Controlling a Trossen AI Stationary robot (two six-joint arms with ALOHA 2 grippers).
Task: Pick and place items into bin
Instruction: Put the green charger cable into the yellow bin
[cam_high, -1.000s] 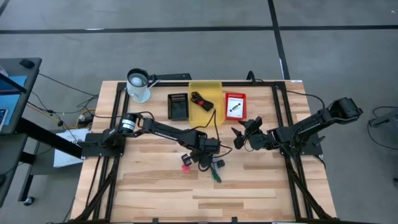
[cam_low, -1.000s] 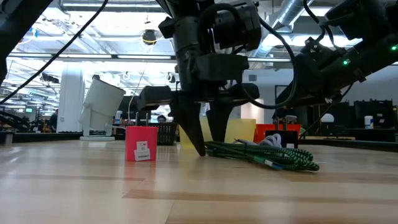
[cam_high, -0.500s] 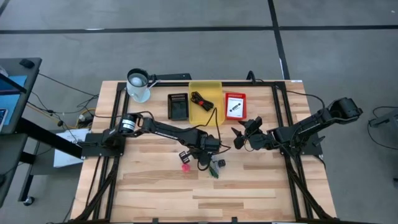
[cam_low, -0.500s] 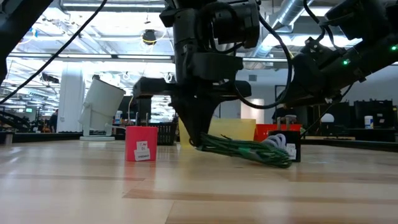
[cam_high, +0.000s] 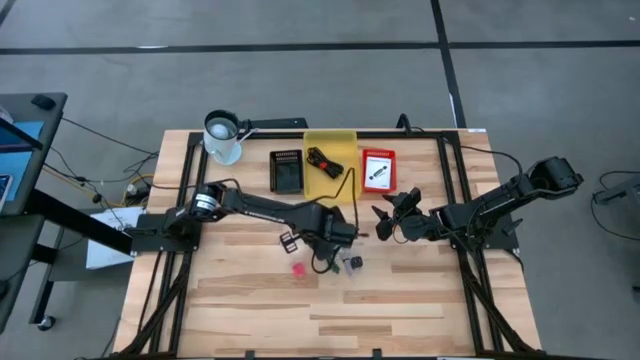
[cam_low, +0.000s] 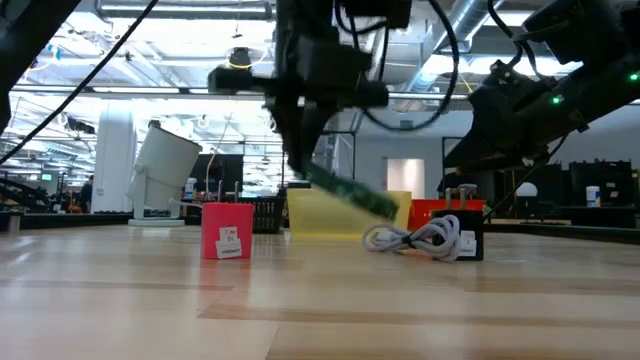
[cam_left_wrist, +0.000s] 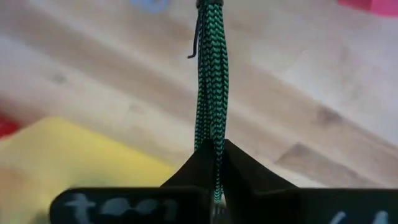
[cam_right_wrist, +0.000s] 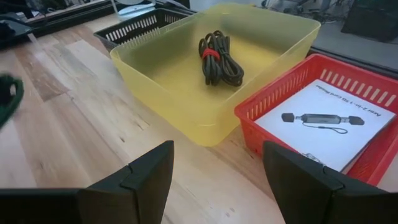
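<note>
A: Braid first. What is the left gripper (cam_left_wrist: 214, 186) clamped on?

B: A green cord with a black herringbone weave (cam_left_wrist: 211, 93), a bundle of woven strands pinched between the two dark fingers. From table height the green cord (cam_low: 345, 190) hangs tilted, clear of the pale wooden plank table (cam_low: 320, 300). From above, the left gripper (cam_high: 335, 240) sits near the table's middle, just in front of the bins.

A: And the other arm?

B: The right gripper (cam_right_wrist: 217, 168) waits with its fingers spread wide and nothing between them, facing the translucent yellow plastic bin (cam_right_wrist: 186, 93). From overhead the right gripper (cam_high: 385, 222) is just beside the left arm's wrist.

A: What is in that yellow bin?

B: A black coiled cable tied with a red band (cam_right_wrist: 219, 59) lies on its smooth floor. Beside it stands a red plastic basket with slotted walls (cam_right_wrist: 298, 99) holding a white printed card (cam_right_wrist: 329, 124); on the bin's other side is a black slotted tray (cam_right_wrist: 134, 28).

A: What rests on the wood?

B: A small pink-red cube (cam_high: 298, 268), matte and square-edged with a white label (cam_low: 227, 232), stands in front of the left arm. Near it lies a silver-grey looped cable joined to a small black block (cam_low: 430, 238). A white cylindrical cup (cam_high: 222, 137) sits at the far left corner, leaning in the low view.
</note>
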